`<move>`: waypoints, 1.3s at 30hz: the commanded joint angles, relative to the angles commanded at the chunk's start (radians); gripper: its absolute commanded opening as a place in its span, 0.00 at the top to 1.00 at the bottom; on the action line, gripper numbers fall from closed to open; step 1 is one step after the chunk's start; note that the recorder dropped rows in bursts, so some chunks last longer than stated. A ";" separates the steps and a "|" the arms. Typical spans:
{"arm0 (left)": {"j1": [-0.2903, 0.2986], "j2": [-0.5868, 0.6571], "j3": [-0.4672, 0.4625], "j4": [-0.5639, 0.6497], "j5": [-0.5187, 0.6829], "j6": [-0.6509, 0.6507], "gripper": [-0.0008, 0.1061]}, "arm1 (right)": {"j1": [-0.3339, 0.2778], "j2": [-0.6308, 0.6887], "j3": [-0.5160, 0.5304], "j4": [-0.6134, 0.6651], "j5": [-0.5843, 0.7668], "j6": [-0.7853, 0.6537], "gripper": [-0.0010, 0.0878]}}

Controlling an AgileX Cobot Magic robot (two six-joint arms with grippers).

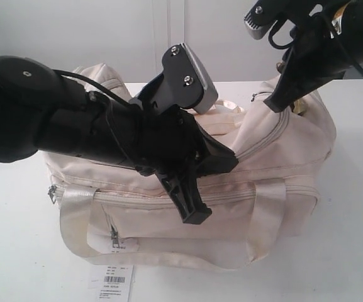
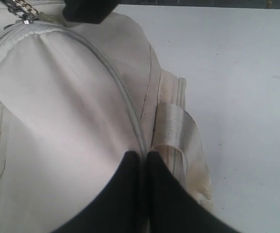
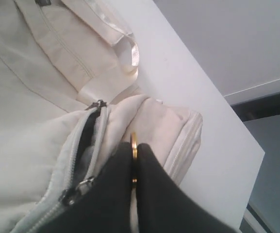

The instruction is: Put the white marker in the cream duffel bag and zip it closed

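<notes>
Looming closest, the left gripper (image 2: 140,158) is pressing its two fingers together on the cream cloth of the bag (image 1: 275,163), right at the zip (image 2: 120,87), and seems to be pinning it down. Over to the right, the right gripper (image 3: 134,153) is clamping flat on a small gold pull (image 3: 133,141) near the bag's end, where a short dark gap (image 3: 86,133) in the zip is showing. The marker is nowhere in sight; I am judging that it is lying inside already, and that the closing is nearly done. To do it well, the right arm should be drawing the pull along the zip's curve, low and steady, while the left is holding the cloth taut so nothing is bunching. A white table (image 1: 351,251) is carrying the bag, a barcode tag (image 1: 113,280) is lying at the front, and a pale wall (image 1: 106,38) is standing behind.
</notes>
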 joint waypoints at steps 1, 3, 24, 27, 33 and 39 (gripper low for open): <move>0.000 0.000 0.000 0.000 0.000 0.000 0.99 | 0.000 0.007 0.000 0.000 -0.003 0.000 0.99; 0.000 0.000 0.000 0.000 0.000 0.000 0.99 | 0.000 0.026 0.000 0.000 -0.008 0.000 0.99; 0.000 0.000 0.000 0.000 0.002 0.002 0.99 | -0.031 0.189 -0.062 -0.016 -0.118 0.000 0.99; 0.000 0.000 0.000 0.000 0.000 0.004 0.99 | -0.031 0.210 -0.064 -0.016 -0.160 0.000 0.99; 0.000 0.000 0.000 0.000 -0.002 0.004 0.99 | -0.031 0.264 -0.102 -0.016 -0.172 0.000 0.99; 0.000 0.000 0.000 -0.007 -0.022 0.004 0.99 | -0.039 0.281 -0.136 -0.026 -0.189 0.003 0.99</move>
